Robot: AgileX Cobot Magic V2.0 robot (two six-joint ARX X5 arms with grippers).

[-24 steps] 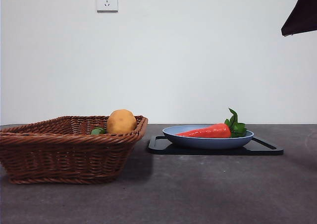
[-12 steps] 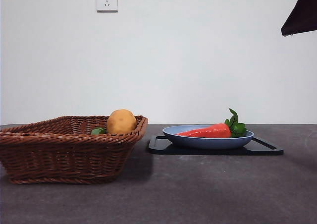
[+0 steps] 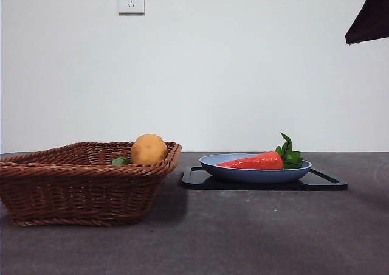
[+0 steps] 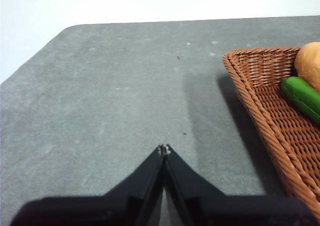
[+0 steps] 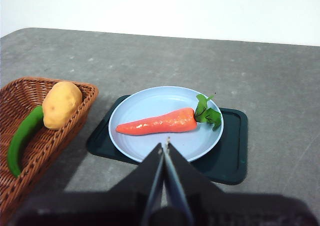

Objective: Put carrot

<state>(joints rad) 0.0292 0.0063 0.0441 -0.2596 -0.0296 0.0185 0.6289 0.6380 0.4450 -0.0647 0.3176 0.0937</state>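
Note:
The orange-red carrot [image 3: 255, 161] with green leaves lies on a light blue plate [image 3: 255, 175] that rests on a black tray [image 3: 200, 179], right of centre. It also shows in the right wrist view [image 5: 157, 124], on the plate [image 5: 145, 103]. My right gripper [image 5: 164, 147] is shut and empty, held above and short of the plate. It shows as a dark tip [image 3: 371, 16] at the top right of the front view. My left gripper [image 4: 163, 149] is shut and empty over bare table, left of the basket.
A brown wicker basket [image 3: 79, 181] stands at the left, holding a yellow-brown potato [image 3: 149, 149] and a green vegetable [image 3: 120, 161]. In the left wrist view the basket's rim [image 4: 250, 98] is beside my gripper. A wall socket [image 3: 131, 0] is on the white wall.

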